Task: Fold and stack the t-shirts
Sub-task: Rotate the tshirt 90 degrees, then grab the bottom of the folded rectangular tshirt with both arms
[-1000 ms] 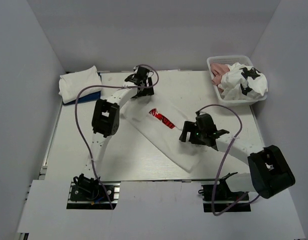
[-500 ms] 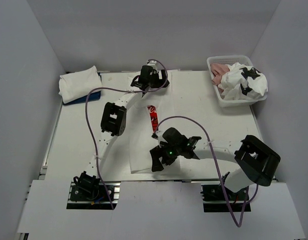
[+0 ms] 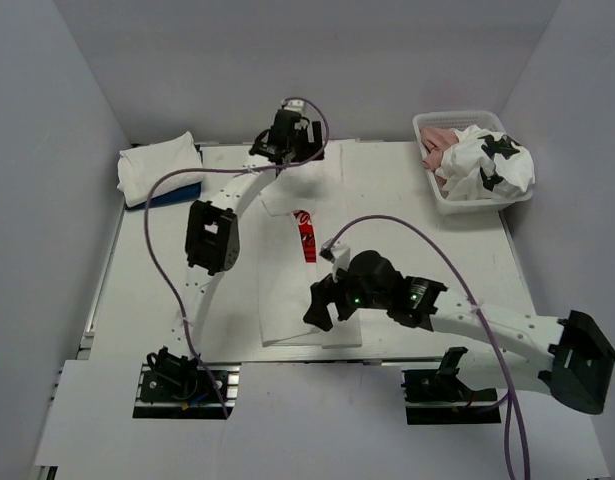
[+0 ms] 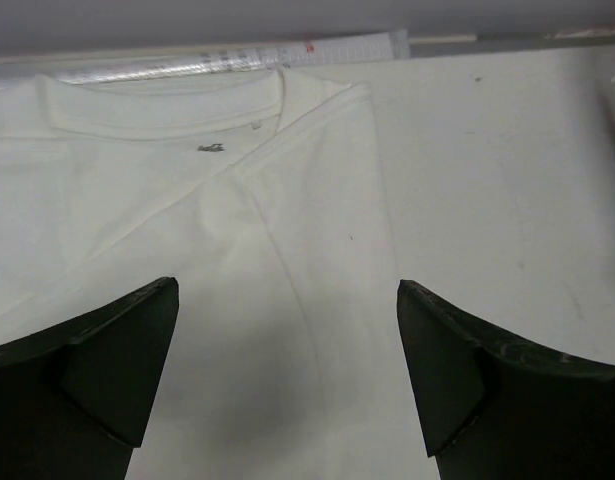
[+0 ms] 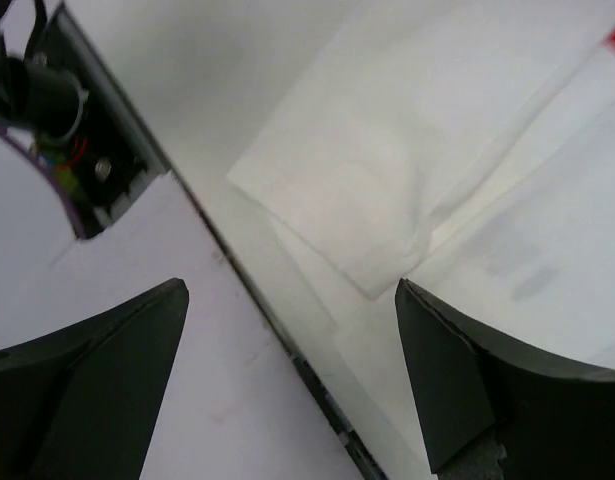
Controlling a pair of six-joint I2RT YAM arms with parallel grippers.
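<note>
The white t-shirt with the red chest print [image 3: 287, 295] lies as a long folded strip down the middle of the table, collar at the back. My left gripper [image 3: 290, 150] hovers open over the collar end; the left wrist view shows the collar [image 4: 167, 110] and the cloth between the wide-open fingers [image 4: 107, 360]. My right gripper [image 3: 319, 308] is open above the hem end. The right wrist view shows the hem corner [image 5: 367, 200] by the table's front edge [image 5: 287, 340]. A folded white tee [image 3: 159, 165] sits on a blue one [image 3: 177, 195] at the back left.
A white basket [image 3: 427, 125] at the back right holds a dusty-pink tee [image 3: 439, 140] and a white tee with black patches [image 3: 492, 160]. Grey walls close in the table on three sides. The right arm reaches across the near right part.
The tee lay diagonally towards the right; its lower end has swung to the near middle with my right gripper, and it now lies straight front to back. My left gripper shifted slightly at the collar.
</note>
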